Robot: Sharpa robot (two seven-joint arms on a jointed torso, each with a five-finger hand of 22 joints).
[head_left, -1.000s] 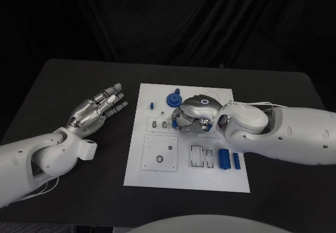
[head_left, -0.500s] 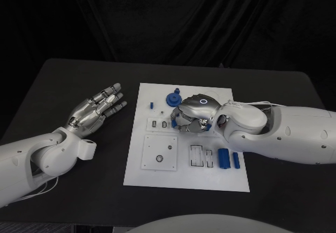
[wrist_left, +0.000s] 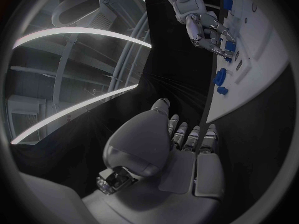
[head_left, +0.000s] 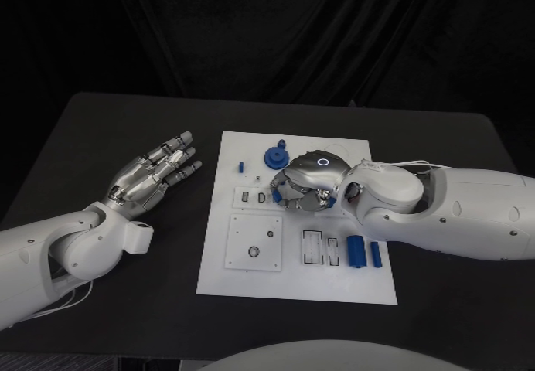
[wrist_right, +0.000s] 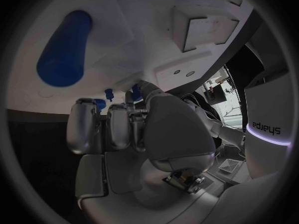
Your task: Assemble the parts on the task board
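The white task board [head_left: 335, 286] lies in the middle of the black table. My right hand [head_left: 305, 185] hovers over the board's centre with its fingers curled in, pinching a small blue part [head_left: 277, 197] at the fingertips; that part [wrist_left: 229, 46] also shows under the right hand [wrist_left: 206, 27] in the left wrist view. A long blue part [wrist_right: 62, 50] lies on the board close to the right palm. A blue gear [head_left: 275, 158] and a small blue peg [head_left: 241, 167] sit just beyond the hand. My left hand [head_left: 156, 178] hovers over the table left of the board, fingers spread, holding nothing.
Two blue bars [head_left: 365, 253] lie side by side at the board's right, next to a pair of slots [head_left: 319, 249]. A white square block [head_left: 255, 242] takes up the board's near left. My right forearm [head_left: 446, 212] covers the board's right edge.
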